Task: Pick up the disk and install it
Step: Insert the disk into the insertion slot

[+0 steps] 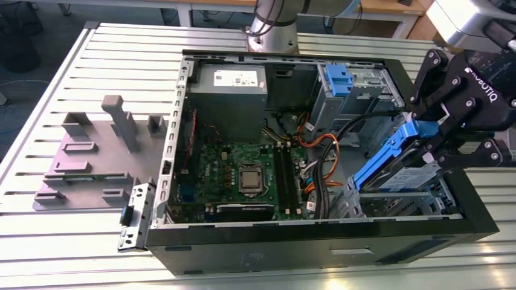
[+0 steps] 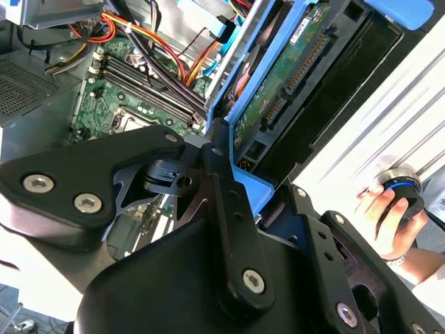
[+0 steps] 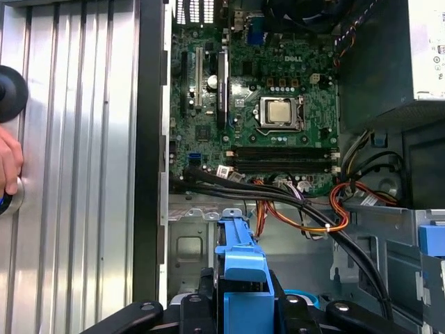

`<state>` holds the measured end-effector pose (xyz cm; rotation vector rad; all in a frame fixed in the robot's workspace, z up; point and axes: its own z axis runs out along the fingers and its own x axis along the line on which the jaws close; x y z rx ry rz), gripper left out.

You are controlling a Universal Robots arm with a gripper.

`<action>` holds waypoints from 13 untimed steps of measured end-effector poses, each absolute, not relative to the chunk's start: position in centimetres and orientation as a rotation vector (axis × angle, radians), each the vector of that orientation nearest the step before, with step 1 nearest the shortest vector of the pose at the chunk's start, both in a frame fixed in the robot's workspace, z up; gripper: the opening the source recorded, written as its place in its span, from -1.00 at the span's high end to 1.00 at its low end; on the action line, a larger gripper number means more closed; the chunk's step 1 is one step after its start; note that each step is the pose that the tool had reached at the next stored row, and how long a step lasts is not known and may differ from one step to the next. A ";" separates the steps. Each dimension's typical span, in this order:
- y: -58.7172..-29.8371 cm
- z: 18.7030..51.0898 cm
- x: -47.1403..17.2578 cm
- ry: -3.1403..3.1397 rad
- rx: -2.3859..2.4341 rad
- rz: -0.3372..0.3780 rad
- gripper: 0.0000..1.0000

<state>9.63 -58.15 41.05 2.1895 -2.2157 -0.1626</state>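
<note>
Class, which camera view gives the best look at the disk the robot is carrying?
The exterior view: the disk shows whole, tilted, in the hand over the case's corner. The second wrist view shows its circuit-board underside close up; the first wrist view shows its blue carrier end.

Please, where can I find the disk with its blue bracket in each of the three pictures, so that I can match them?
Exterior view: the disk hangs tilted at the case's right side, between the gripper's jaws.
Second wrist view: the disk shows its green underside, running up from the jaws.
First wrist view: its blue bracket edge sits bottom centre.
Shared landmark: the motherboard.
</note>
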 end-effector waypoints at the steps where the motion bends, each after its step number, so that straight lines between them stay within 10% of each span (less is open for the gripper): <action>1: -58.1 41.0 9.6 -2.216 2.190 -0.163 0.26; 13: -58.2 40.3 9.6 -2.216 2.189 -0.163 0.26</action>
